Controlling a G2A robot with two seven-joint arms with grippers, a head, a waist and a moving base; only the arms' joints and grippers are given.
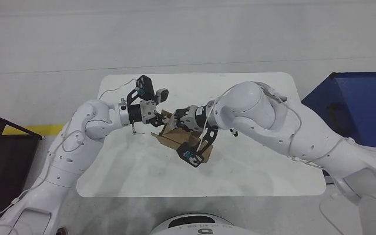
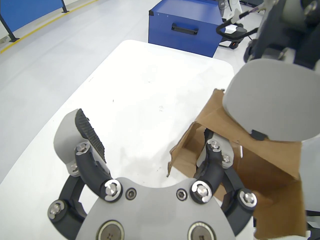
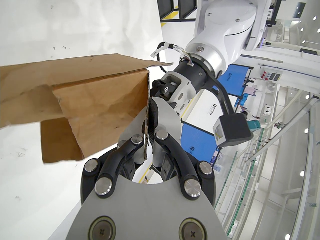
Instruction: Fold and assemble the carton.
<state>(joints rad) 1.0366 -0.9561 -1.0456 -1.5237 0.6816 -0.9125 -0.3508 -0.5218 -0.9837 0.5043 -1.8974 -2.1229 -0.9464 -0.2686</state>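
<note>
While the right gripper is clamped on the edge of one carton wall, the left gripper is spread wide. One left finger sits inside the carton's open end, the other over bare table. Can't tell if the inner finger touches cardboard. The carton is mid-table between both arms, flaps loose.

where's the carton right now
Top view: the carton is near the middle of the white table, with the right gripper shut on its edge and one finger of the open left gripper inside it.
</note>
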